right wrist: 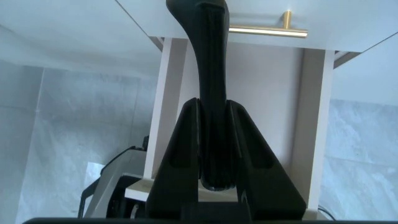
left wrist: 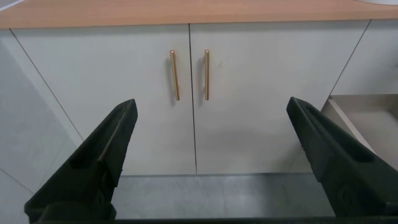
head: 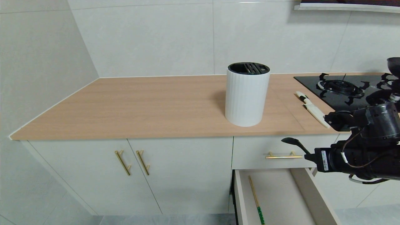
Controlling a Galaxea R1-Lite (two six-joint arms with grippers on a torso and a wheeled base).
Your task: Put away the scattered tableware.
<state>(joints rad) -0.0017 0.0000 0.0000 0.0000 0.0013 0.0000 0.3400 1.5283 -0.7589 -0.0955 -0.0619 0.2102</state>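
Observation:
My right gripper (head: 312, 155) is shut on a black utensil (head: 292, 142), holding it above the open drawer (head: 281, 200) below the counter. In the right wrist view the black utensil (right wrist: 209, 74) sticks out between the fingers (right wrist: 180, 143), over the drawer's inside (right wrist: 267, 106). A pair of chopsticks (head: 254, 197) lies in the drawer. A white-handled knife (head: 312, 109) lies on the wooden counter (head: 140, 106), right of the white knife block (head: 247, 93). My left gripper (left wrist: 211, 143) is open and holds nothing, low in front of the cabinet doors (left wrist: 249, 106).
A black gas hob (head: 340, 87) sits at the counter's right end. Tiled walls close off the back and left. Cabinet doors with gold handles (head: 131, 162) stand under the counter. The shut upper drawer's gold handle (head: 282, 156) is just above the open drawer.

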